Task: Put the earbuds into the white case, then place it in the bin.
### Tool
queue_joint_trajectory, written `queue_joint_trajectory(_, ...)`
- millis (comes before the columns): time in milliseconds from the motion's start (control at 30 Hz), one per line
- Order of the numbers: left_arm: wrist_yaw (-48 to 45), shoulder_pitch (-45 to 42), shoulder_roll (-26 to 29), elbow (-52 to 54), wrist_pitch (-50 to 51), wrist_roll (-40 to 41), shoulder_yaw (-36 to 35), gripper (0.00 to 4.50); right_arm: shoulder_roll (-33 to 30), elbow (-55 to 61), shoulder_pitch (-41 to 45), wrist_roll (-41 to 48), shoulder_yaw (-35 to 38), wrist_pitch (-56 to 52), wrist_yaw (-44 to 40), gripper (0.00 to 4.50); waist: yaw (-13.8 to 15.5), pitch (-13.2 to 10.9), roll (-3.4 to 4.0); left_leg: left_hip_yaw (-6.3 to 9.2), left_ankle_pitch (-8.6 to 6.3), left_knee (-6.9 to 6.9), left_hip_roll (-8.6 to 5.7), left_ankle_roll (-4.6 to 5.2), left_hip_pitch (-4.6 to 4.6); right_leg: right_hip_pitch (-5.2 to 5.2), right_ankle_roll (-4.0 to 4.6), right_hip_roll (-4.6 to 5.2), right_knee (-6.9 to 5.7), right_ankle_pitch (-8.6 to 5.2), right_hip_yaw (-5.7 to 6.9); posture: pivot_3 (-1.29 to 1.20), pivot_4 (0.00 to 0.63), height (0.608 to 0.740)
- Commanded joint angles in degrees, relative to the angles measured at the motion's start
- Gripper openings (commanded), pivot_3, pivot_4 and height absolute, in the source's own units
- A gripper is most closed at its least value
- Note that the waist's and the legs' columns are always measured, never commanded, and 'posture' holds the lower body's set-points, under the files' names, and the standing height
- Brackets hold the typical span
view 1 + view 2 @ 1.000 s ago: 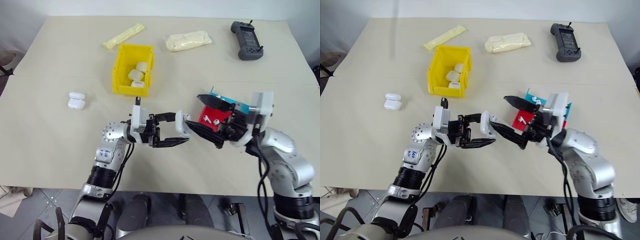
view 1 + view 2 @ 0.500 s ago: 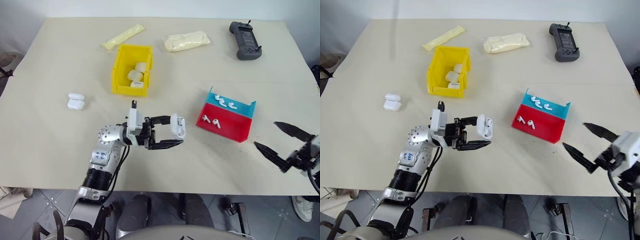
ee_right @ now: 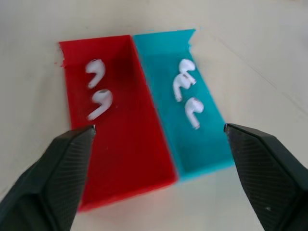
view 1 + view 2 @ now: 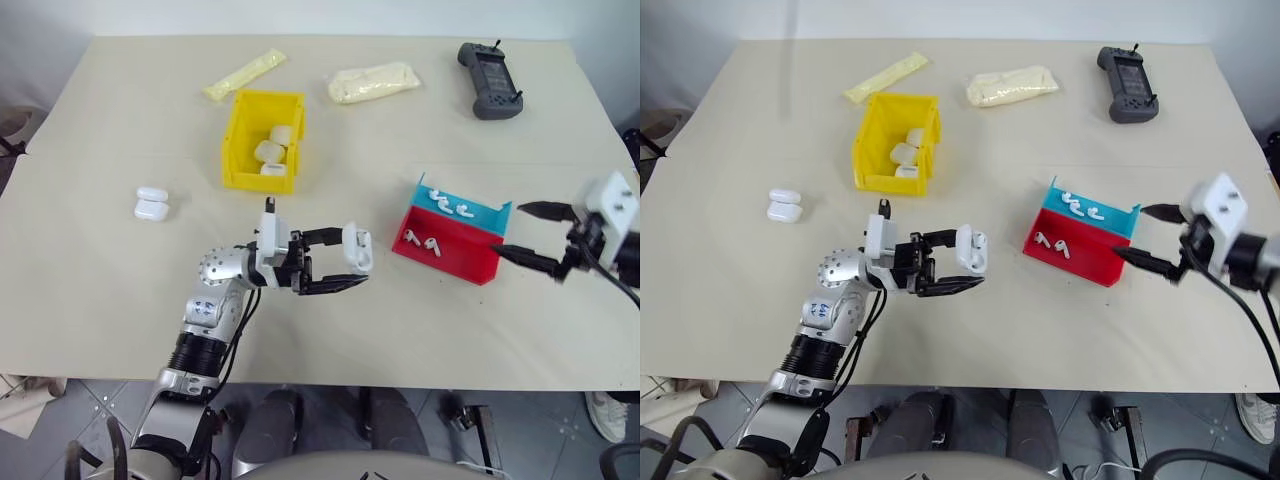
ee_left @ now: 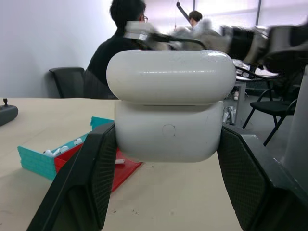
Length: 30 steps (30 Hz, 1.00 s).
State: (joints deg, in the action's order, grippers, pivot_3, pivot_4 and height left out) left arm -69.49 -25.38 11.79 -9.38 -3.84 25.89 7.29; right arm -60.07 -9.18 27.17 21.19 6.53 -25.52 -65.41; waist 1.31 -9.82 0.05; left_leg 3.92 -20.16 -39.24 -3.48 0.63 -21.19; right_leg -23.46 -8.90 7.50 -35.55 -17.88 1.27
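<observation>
A spare white case pair [image 4: 152, 202] lies on the table [image 4: 90, 280] at far left, untouched. The bin [image 4: 264, 139], further back, holds several white cases.

The left arm reaches across the front of the table, forearm low and wrist turned so that the left gripper [image 4: 345, 263] points sideways toward the tray. Its two black fingers [image 5: 91, 178] are clamped on the white case [image 5: 169, 103], lid open, held clear of the table surface.

The red and teal tray [image 4: 452, 240] sits right of centre. Two earbuds [image 3: 96, 86] lie in its red half and three in the teal half.

The right arm comes in from the right edge, its right gripper [image 4: 533, 236] aimed at the tray, just beside its near end, fingers spread wide and empty.
</observation>
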Motion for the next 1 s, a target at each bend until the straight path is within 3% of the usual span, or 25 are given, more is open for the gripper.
queue_joint_trajectory(33, 0.31, 0.08, -0.07, 1.81, -0.58, 0.10, 0.05, 2.77, -0.08, -7.17, 10.37, -7.37, -9.26, -1.27, -4.30, 4.47, 0.09, 0.00, 0.00, 0.01, 0.01, 0.04, 0.00, -0.02, -0.03, -0.03, 0.00, 0.01, 0.02, 0.00, 0.01, 0.00, 0.150, 0.740)
queue_joint_trajectory(200, 0.76, 0.03, 0.20, 2.52, -0.15, 0.03, 0.28, 2.77, 6.53, -25.36, 29.59, -21.12, -21.95, -0.44, -3.33, 4.47, -0.28, -0.01, 0.00, -0.02, 0.00, 0.04, -0.08, -0.01, -0.11, -0.12, 0.00, 0.07, 0.01, 0.00, 0.00, 0.00, 0.150, 0.740)
queue_joint_trajectory(333, 1.07, 0.04, 0.34, 3.35, 0.29, -0.59, 1.28, 2.77, 9.78, -36.50, 36.26, -27.80, -26.39, 5.81, -2.93, 4.47, 0.02, -0.01, 0.00, 0.08, 0.01, 0.10, -0.06, -0.03, -0.19, -0.19, 0.01, 0.04, -0.08, 0.00, 0.12, 0.00, 0.150, 0.740)
queue_joint_trajectory(533, 2.40, -1.06, -0.47, 3.69, 0.69, -1.31, 2.31, 2.77, 12.40, -43.47, 39.65, -32.36, -29.19, 11.39, -8.44, 4.47, -0.29, 0.00, 0.00, 0.06, 0.01, 0.07, -0.14, -0.02, -0.25, -0.20, -0.01, 0.08, -0.10, 0.01, 0.13, 0.00, 0.150, 0.740)
queue_joint_trajectory(800, 3.52, -1.90, -1.16, 3.34, 1.13, -2.00, 3.34, 2.77, 15.59, -51.63, 43.18, -36.55, -29.39, 16.81, -7.78, 4.47, -1.56, 0.00, 0.01, 0.07, 0.02, 0.08, -0.09, -0.04, -0.25, -0.23, -0.01, 0.04, -0.20, 0.00, 0.13, 0.00, 0.150, 0.740)
queue_joint_trajectory(933, 4.42, -2.36, -1.48, 3.43, 1.88, -2.52, 4.13, 2.77, 16.78, -53.40, 43.50, -37.41, -28.94, 18.75, -7.47, 3.57, -1.63, 0.00, 0.01, 0.07, 0.02, 0.08, -0.09, -0.04, -0.25, -0.24, -0.01, 0.04, -0.20, 0.01, 0.13, 0.00, 0.150, 0.740)
queue_joint_trajectory(1000, 4.82, -2.49, -1.47, 3.54, 2.07, -2.73, 4.22, 2.77, 17.20, -53.58, 43.36, -37.56, -28.67, 19.78, -7.67, 3.57, -1.63, 0.00, 0.02, 0.07, 0.02, 0.06, -0.09, -0.04, -0.25, -0.23, -0.01, 0.04, -0.21, 0.01, 0.13, 0.00, 0.150, 0.740)
